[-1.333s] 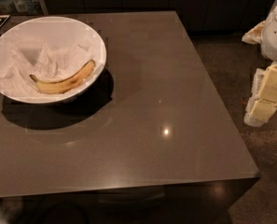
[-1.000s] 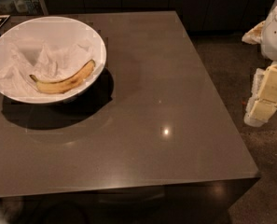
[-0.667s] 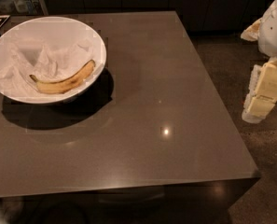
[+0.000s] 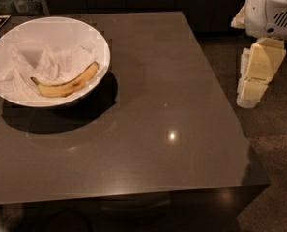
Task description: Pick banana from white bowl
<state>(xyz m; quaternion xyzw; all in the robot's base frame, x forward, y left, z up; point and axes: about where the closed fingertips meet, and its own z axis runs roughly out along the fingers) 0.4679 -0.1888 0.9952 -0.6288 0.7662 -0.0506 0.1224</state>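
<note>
dark grey table (image 4: 172, 81) fills most of the frame, glossy, with a small light glint near centre. white bowl (image 4: 17, 37) sits on it at upper left, lined with crumpled white paper (image 4: 56, 62). banana (image 4: 65, 85) lies inside on the paper, toward the bowl's near side, ends curving up, dark stem tip at its left end. my gripper (image 4: 256, 76) hangs at the upper right of the frame, off the table's right edge over the speckled floor (image 4: 278, 144), well apart from the bowl. can't tell if it's wide or narrow.
</note>
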